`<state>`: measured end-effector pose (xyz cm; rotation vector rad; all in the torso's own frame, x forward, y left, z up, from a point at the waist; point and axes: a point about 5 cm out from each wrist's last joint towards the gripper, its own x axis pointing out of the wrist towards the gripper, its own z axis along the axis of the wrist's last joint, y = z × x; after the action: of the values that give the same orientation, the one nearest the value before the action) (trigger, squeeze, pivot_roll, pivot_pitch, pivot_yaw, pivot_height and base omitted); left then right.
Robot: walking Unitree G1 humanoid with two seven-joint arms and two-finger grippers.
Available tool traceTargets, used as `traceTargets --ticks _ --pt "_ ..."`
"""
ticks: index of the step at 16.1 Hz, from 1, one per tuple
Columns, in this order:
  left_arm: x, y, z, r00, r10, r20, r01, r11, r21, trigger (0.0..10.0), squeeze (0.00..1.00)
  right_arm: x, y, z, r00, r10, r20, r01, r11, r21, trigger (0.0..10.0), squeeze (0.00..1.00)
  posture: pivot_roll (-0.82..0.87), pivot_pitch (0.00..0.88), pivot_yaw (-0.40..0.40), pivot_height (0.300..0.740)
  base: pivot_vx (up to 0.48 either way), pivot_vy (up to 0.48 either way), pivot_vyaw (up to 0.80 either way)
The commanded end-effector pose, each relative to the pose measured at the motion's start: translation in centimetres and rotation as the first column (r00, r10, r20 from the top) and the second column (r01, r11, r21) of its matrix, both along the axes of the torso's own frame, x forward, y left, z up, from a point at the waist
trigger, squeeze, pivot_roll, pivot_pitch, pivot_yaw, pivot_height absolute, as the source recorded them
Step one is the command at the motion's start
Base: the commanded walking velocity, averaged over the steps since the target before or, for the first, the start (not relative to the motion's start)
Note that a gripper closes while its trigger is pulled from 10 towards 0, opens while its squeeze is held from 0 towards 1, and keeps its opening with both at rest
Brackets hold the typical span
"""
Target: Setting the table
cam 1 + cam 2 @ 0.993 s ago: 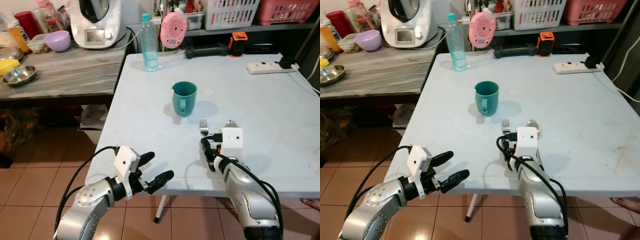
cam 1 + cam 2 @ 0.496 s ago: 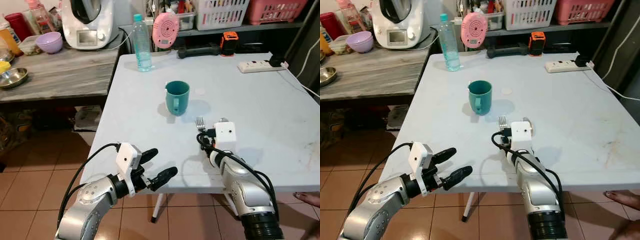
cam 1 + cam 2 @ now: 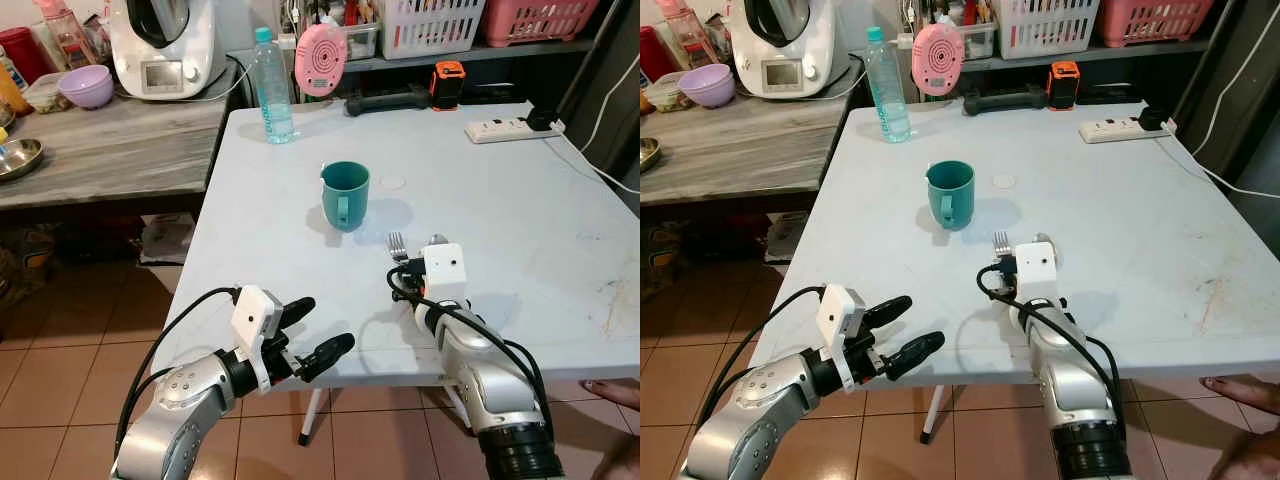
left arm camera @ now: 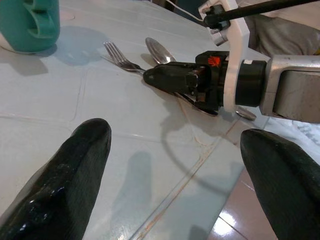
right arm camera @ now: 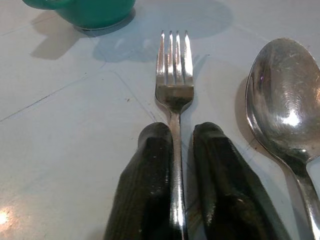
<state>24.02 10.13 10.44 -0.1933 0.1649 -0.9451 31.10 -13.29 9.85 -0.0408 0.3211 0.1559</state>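
A silver fork lies on the white table, tines toward the teal cup. My right gripper has its fingers around, not yet shut on, the fork's handle, low on the tabletop near the front edge, also seen from the head. A silver spoon lies right beside the fork, on its right. My left gripper hangs open and holds nothing, just off the table's front left edge; its wrist view looks across at the fork and the right gripper.
A water bottle and a pink round gadget stand at the table's far left. A power strip lies at the far right. A wooden counter with a purple bowl adjoins on the left. A person's foot is on the floor, right.
The head camera has shifted, so the whole scene sits a little differently. The right gripper still has the fork between its open fingers in the same spot beside the spoon, and the left gripper stays open.
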Motion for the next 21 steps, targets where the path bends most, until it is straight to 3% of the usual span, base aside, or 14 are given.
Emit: traceTargets --ticks 1,6,11,15,19,21 --pt "0.0 0.3 -0.2 1.0 0.001 -0.009 -0.001 1.0 0.008 10.0 0.0 -1.0 1.9 -1.7 0.993 0.08 -0.084 -0.078 0.997 0.024 0.0 0.0 -0.06 0.06 0.092 0.74 0.0 0.0 0.0" --pt "1.0 1.1 -0.4 0.992 0.112 0.064 -0.115 0.992 0.054 10.0 0.0 -1.1 2.0 -1.7 0.994 0.077 -0.075 -0.075 0.997 0.031 0.0 0.0 -0.06 0.052 0.091 0.74 0.0 0.0 0.0" --pt "1.3 1.3 -0.1 0.988 0.132 0.079 -0.137 0.989 0.056 10.0 0.0 -0.9 1.9 -1.6 0.995 0.072 -0.066 -0.07 0.997 0.031 0.0 0.0 -0.06 0.047 0.089 0.74 0.0 0.0 0.0" --pt "1.8 1.5 0.9 0.973 0.187 0.138 -0.195 0.98 0.046 10.0 0.0 -0.7 2.5 3.0 0.986 0.065 0.152 -0.084 0.989 0.124 0.0 0.0 -0.06 0.044 0.088 0.74 0.0 0.0 0.0" --pt "3.1 2.8 1.5 0.946 0.289 0.148 -0.295 0.955 0.02 10.0 0.0 -2.0 2.4 5.7 0.949 0.088 0.302 -0.125 0.987 0.104 0.0 0.0 -0.06 0.039 0.092 0.74 0.0 0.0 0.0" --pt "4.5 4.0 1.8 0.914 0.371 0.166 -0.38 0.924 0.03 10.0 0.0 -2.7 2.4 6.8 0.925 0.11 0.364 -0.15 0.985 0.082 0.0 0.0 -0.07 0.034 0.093 0.74 0.0 0.0 0.0"
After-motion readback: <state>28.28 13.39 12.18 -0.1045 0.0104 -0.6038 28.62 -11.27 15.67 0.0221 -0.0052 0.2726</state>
